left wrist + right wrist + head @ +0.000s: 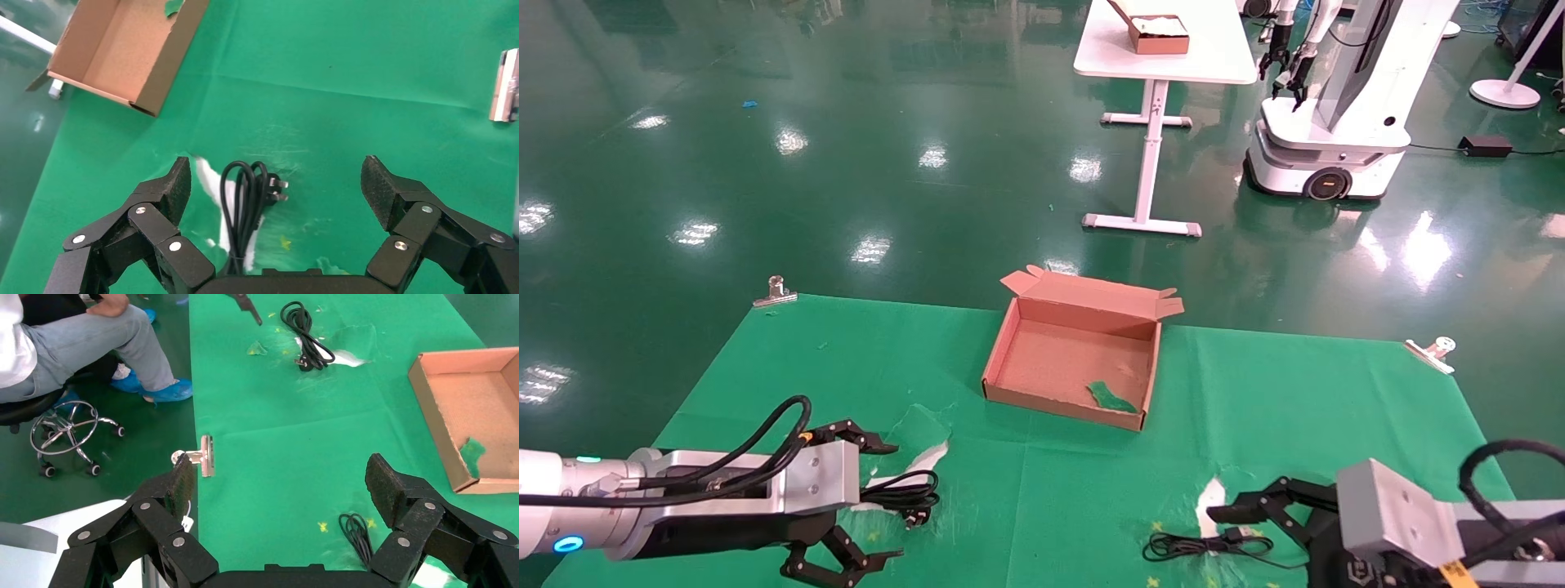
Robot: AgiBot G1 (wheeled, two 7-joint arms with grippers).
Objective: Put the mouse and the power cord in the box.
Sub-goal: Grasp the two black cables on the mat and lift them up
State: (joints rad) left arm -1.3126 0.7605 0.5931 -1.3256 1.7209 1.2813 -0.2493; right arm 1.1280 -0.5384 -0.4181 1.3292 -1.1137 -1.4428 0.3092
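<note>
Lying between the wide left claw's fingers: power cord

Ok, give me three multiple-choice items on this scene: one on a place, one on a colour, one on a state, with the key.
1. Where does the thick black coiled power cord lie?
A. in the box
B. on the cloth between the left gripper's jaws
C. on the floor

2. What colour is the scrap inside the shallow brown cardboard box?
A. green
B. white
C. red

3. How do the right gripper's jaws stand?
A. shut on the cable
B. shut on nothing
C. open

Key: 1 B, the left wrist view shows the cord between the spread jaws; 2 A, green against brown card; 3 C, wide apart in the right wrist view.
</note>
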